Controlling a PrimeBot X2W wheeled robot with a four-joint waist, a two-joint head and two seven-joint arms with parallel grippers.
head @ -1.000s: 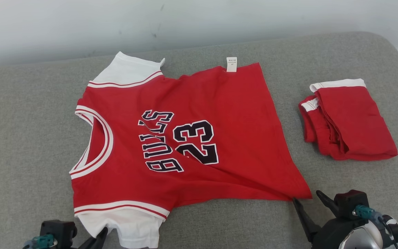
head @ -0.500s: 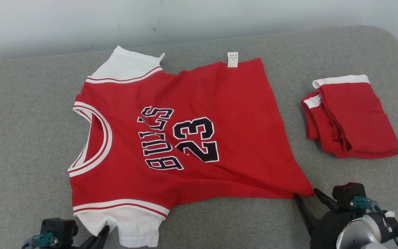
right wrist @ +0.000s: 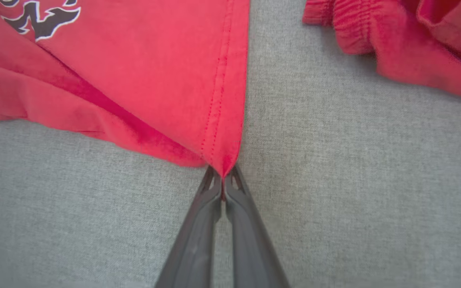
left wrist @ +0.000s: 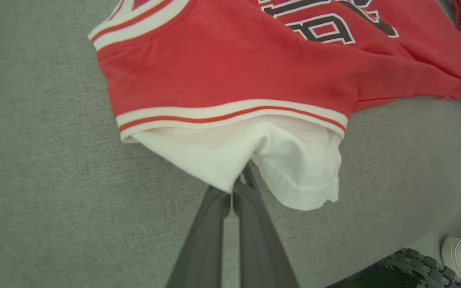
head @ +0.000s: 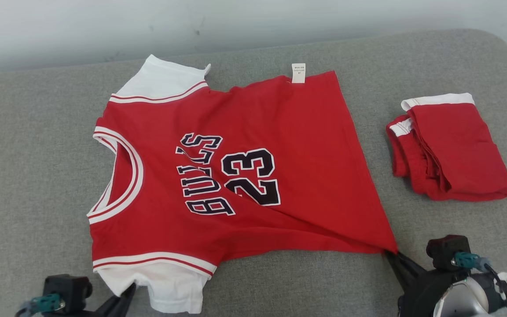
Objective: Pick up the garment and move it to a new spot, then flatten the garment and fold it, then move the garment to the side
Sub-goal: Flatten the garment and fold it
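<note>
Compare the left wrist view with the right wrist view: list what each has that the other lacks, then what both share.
Left wrist view, not right: the left fingers shut on the white sleeve, the striped trim, a person's white shoe. Right wrist view, not left: the right fingers shut on the stitched hem corner. Both: the red jersey with black lettering, lying on the grey cushion.

Bright, even, glare-free light casts thin soft shadows under the garment (head: 302, 132), and wrist views soften at corners far from it.
</note>
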